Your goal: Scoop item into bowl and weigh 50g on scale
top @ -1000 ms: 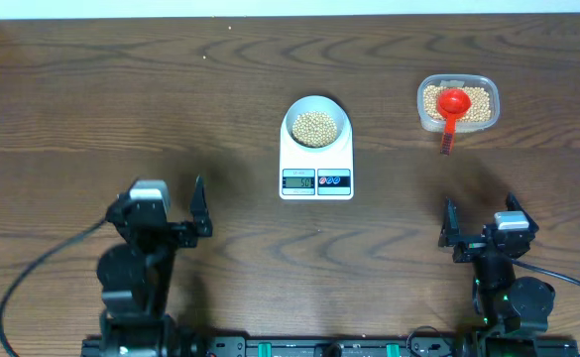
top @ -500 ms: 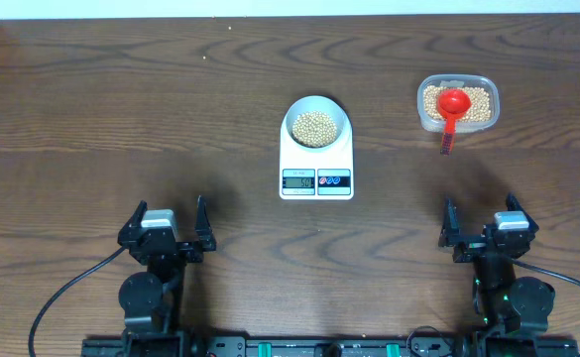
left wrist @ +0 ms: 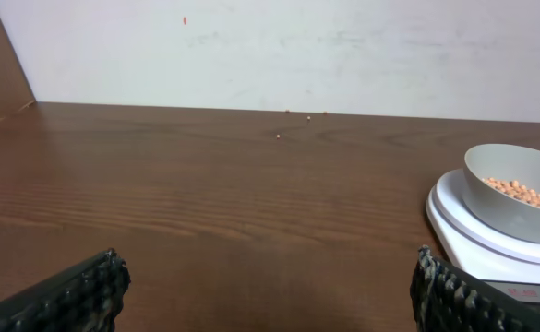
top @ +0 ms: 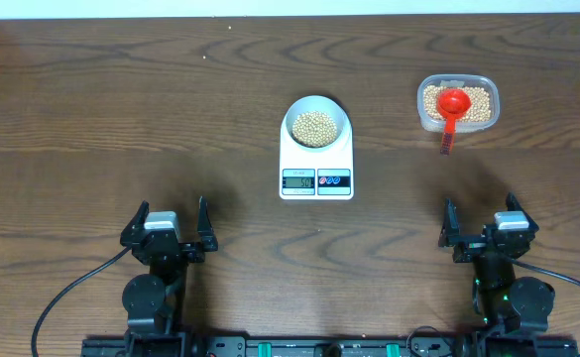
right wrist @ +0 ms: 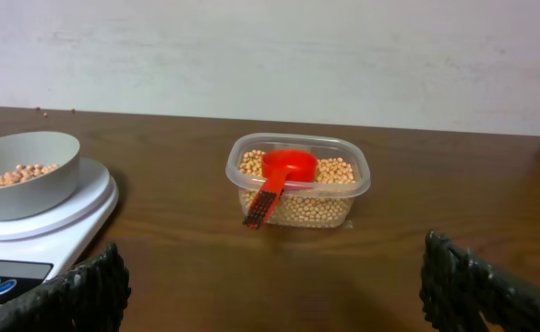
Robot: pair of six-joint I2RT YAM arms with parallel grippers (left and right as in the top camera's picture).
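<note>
Overhead first: my left gripper sits at the near edge of the table, jaws spread wide with nothing between them, and my right gripper is the same on the other side, wide apart and empty. Up the middle, the scale carries the bowl, and the beans lie in a heap inside it; the display is lit but too small to read. Far right, a clear tub holds more beans, with a red scoop resting in it, handle over the near rim. Left wrist view now: my 2 fingers frame the wood, bowl and scale off to the right. Right wrist view: fingers spread, tub dead ahead, bowl on the scale at the left
</note>
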